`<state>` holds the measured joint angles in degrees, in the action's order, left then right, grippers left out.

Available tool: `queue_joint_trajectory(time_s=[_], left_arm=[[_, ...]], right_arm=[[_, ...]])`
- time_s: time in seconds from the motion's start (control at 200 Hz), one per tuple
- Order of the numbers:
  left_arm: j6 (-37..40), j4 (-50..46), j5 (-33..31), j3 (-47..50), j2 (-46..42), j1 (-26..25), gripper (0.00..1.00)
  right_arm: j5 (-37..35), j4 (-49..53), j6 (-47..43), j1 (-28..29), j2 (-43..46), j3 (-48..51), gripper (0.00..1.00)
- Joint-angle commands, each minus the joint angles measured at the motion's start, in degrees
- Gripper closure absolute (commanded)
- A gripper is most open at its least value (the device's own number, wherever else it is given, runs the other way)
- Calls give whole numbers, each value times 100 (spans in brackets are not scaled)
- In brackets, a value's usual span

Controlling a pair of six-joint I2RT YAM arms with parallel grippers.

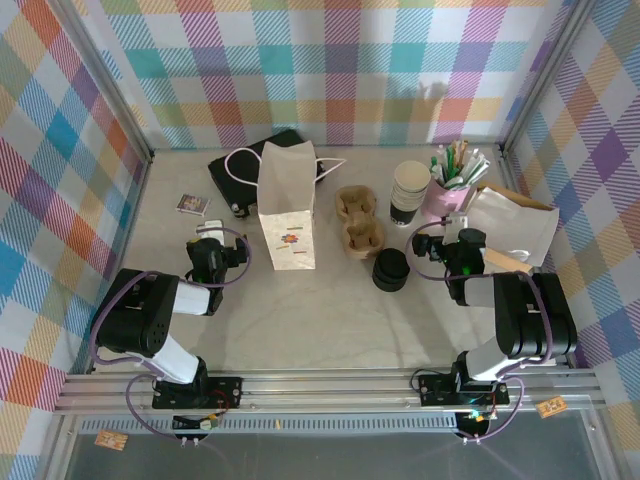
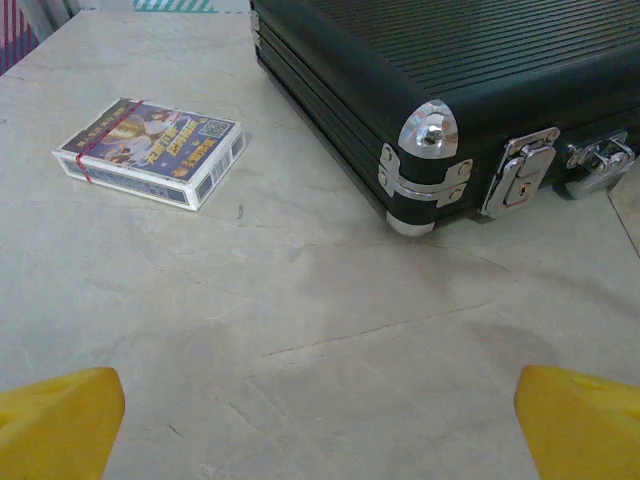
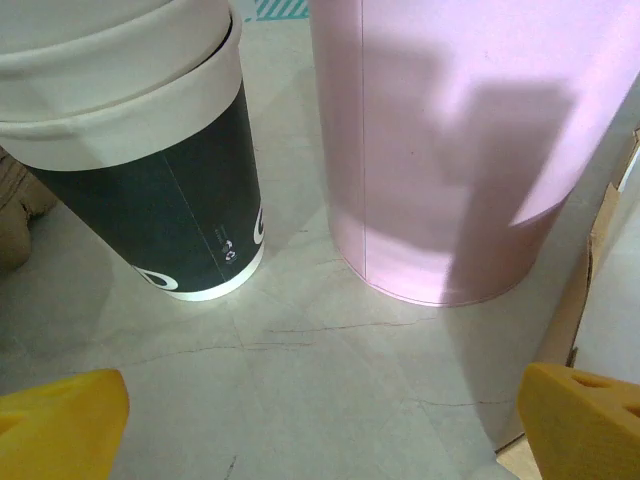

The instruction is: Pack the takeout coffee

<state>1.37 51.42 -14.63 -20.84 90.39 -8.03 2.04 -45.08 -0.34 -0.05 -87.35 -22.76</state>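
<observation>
Cream-and-black, the takeout coffee (image 1: 408,193) stood upper right of centre on the desk (image 1: 300,320), just beside the pink cup (image 1: 446,198). Both the left jaws and the right jaws hung released, empty. Seemingly the opening step: the right jaws needed to advance and straddle the coffee.

I saw a matt paper cup (image 3: 170,200), a smooth pink cup (image 3: 450,150) at its three o'clock, and a shiny metal corner cap (image 2: 429,128) on the ribbed black case (image 2: 450,50).

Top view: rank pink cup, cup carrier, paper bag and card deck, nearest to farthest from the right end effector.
From the right end effector:
1. pink cup, right in front of it, far right
2. cup carrier, centre
3. paper bag, left of centre
4. card deck, far left
</observation>
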Motion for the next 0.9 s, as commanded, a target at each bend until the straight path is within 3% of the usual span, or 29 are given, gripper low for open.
queue_joint_trajectory(time_s=[0.0, 0.895], left_arm=[[79, 228, -82, -87, 49, 91, 0], [66, 167, -47, -116, 50, 108, 0]], right_arm=[[99, -247, 104, -33, -80, -96, 1], [104, -232, 104, -33, -87, -105, 1]])
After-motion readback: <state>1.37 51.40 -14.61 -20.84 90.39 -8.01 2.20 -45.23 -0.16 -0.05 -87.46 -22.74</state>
